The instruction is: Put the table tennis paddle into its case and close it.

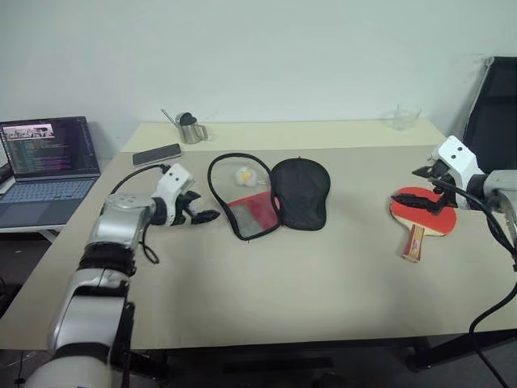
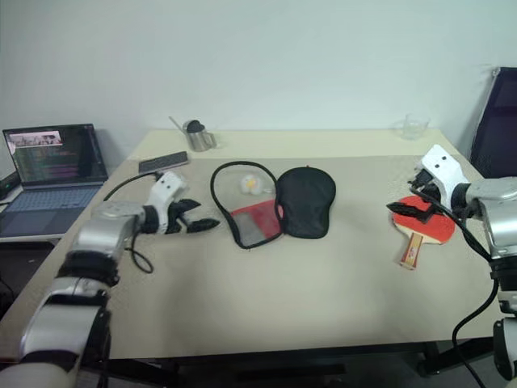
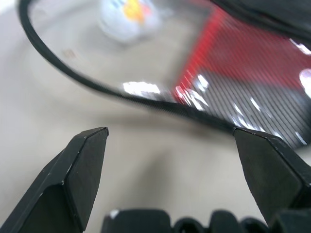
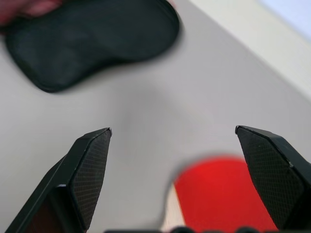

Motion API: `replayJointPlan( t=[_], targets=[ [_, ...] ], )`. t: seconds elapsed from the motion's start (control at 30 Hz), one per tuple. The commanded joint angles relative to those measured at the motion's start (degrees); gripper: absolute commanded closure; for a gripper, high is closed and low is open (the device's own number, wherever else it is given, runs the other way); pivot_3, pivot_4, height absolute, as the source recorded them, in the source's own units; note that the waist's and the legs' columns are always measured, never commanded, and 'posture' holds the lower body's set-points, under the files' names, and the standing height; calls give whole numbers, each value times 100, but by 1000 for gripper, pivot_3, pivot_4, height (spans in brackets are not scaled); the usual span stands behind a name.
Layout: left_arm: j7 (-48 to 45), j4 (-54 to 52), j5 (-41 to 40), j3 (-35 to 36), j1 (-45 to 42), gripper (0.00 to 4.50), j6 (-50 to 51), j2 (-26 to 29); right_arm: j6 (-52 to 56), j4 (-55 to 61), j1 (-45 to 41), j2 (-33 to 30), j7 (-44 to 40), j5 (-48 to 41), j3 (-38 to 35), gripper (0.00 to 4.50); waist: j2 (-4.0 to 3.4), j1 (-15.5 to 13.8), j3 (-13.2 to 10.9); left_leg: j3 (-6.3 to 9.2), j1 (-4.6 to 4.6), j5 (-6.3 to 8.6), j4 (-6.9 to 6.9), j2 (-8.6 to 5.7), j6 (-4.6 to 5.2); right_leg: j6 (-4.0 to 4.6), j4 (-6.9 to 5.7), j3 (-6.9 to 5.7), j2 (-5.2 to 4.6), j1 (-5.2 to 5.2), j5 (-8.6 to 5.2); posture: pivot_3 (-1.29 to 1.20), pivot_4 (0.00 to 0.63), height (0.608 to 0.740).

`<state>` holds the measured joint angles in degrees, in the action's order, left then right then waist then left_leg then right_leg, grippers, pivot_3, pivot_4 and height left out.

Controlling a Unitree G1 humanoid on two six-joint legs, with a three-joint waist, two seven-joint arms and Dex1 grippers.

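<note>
The case (image 1: 300, 192) lies unzipped in the middle of the table, its black half on the right and its clear, black-trimmed half (image 1: 242, 194) with a red patch on the left. A small white and yellow ball (image 1: 245, 175) rests on the clear half. My left gripper (image 1: 202, 208) hovers open just left of the case, with the trim (image 3: 146, 99) in front of its fingers. The table tennis paddle (image 1: 440, 220) lies red face up at the right, handle toward the front edge. Over its far left edge my right gripper (image 1: 416, 190) stands open and empty, the red face (image 4: 218, 194) below it.
A laptop (image 1: 48, 166) sits on a side desk at the left. A phone (image 1: 157, 153) and a metal cup (image 1: 191, 129) stand at the back left of the table (image 1: 283, 283), a clear glass (image 1: 403, 118) at the back right. A black chair (image 1: 497, 105) is at the far right.
</note>
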<state>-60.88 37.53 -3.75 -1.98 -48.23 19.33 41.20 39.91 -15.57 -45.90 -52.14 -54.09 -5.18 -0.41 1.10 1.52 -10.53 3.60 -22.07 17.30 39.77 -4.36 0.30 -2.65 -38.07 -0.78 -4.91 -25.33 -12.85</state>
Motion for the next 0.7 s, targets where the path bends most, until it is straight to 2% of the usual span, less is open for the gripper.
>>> replayJointPlan(
  t=[0.03,0.13,0.27,0.43,0.57,0.7],
  targets=[
    [-677,-1064,-519,387,357,39,0,506,1580,528,-9,57,724,24,-290,0,0,5,0,0,-1,0,0,0,0,0,0,1,0,-1,0,0,150,740],
    [-1665,-2201,-1482,840,933,39,79,864,2855,963,84,389,1377,-77,-594,0,0,2,0,3,-10,1,-3,4,0,2,3,1,0,-9,0,0,150,740],
    [-1860,-2766,-2150,1035,968,39,446,798,3402,1022,102,892,2292,46,-1046,0,-1,-25,1,6,-11,1,5,1,2,2,5,-2,-3,-1,1,0,150,740],
    [-1684,-3160,-2305,839,911,39,577,560,3602,1588,535,1610,3509,328,-1658,0,-1,-82,3,8,-2,0,7,-1,4,0,-1,-4,-1,7,3,0,150,740],
    [-1551,-3281,-2372,789,1007,39,641,403,3729,2324,990,2126,4210,528,-1834,0,-2,-86,3,2,-3,0,6,-1,4,0,-2,2,3,3,3,0,150,740],
    [-1471,-3171,-2313,678,928,39,592,319,3569,2236,1099,2632,4805,624,-2192,0,-2,-14,3,-1,4,1,6,0,5,0,-5,7,7,5,4,0,150,740]
  ],
)
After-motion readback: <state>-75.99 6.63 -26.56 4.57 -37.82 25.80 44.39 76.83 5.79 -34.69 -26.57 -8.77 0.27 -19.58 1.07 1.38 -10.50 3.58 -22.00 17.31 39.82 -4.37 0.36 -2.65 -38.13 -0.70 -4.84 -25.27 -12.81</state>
